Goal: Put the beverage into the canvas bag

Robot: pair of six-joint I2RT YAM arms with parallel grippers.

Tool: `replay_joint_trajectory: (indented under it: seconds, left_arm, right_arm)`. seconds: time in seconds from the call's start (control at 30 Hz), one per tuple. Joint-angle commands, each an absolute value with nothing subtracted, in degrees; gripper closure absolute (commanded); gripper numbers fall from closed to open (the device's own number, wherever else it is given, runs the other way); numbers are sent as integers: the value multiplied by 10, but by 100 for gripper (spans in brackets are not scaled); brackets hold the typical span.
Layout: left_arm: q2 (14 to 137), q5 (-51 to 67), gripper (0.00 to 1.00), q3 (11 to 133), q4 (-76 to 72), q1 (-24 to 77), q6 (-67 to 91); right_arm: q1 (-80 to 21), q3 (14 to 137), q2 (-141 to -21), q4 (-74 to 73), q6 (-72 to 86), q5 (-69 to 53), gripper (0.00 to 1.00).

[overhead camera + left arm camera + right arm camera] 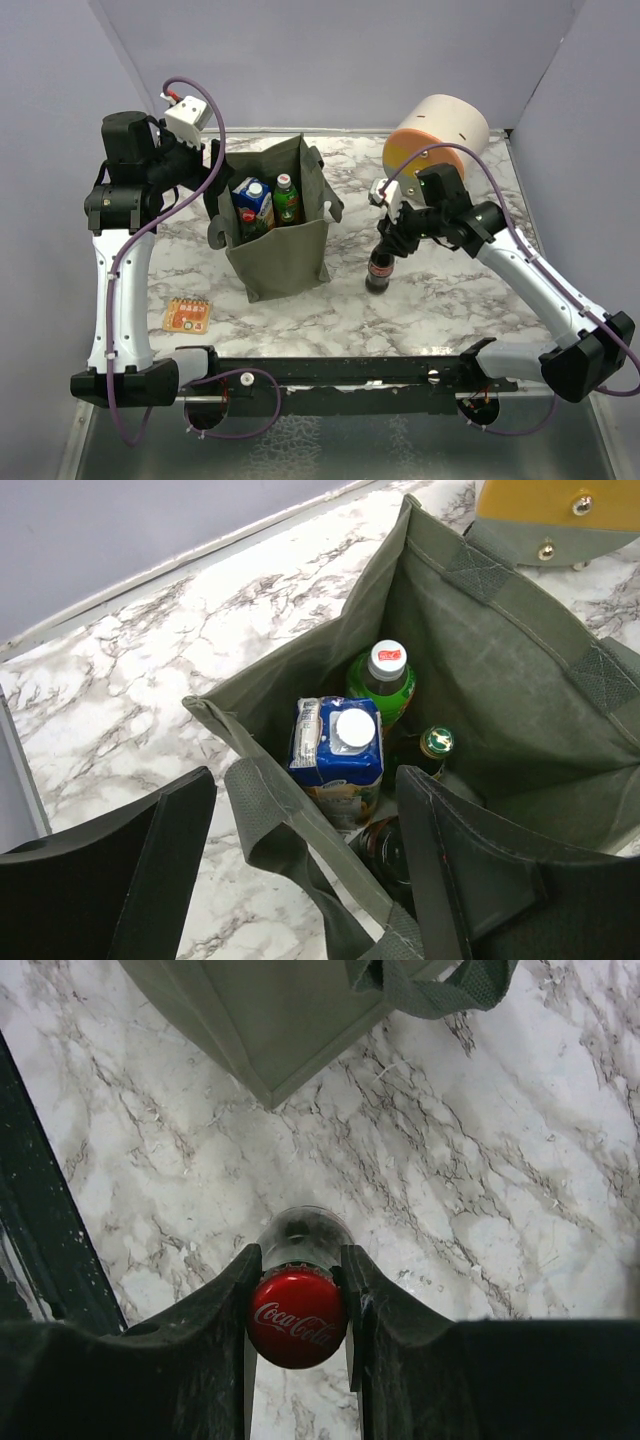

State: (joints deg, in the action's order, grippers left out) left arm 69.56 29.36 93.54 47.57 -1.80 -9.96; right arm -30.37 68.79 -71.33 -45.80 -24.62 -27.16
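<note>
The olive-green canvas bag (285,250) stands upright at the table's middle left. It holds a blue carton (338,750), a green bottle with a white cap (385,680) and a dark bottle with a green cap (436,744). A dark cola bottle (379,272) with a red cap (297,1317) stands upright to the right of the bag, apart from it. My right gripper (298,1295) is shut on its neck just under the cap. My left gripper (305,805) is open and hovers just above the bag's left rim and handle (270,815).
A cream-and-orange cylinder (437,140) lies at the back right, behind my right arm. A small orange packet (187,315) lies near the front left. A black rail (330,370) runs along the near edge. Grey walls close in the back and sides.
</note>
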Motion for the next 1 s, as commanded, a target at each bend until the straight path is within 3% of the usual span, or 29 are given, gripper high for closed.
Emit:
replay_joint_trajectory:
  seconds: [0.0, 0.37, 0.77, 0.97]
  left_arm:
    - [695, 283, 26, 930, 463, -21, -98]
    - [692, 267, 29, 921, 467, -21, -102]
    - [697, 265, 30, 915, 476, -20, -117]
    - [696, 265, 30, 911, 479, -20, -126]
  right_arm:
    - [-302, 769, -695, -439, -226, -278, 99]
    - [-302, 937, -737, -458, -201, -227, 99]
    - [-302, 1260, -869, -496, -213, -214, 99]
    - [-303, 1366, -914, -476, -205, -229, 99]
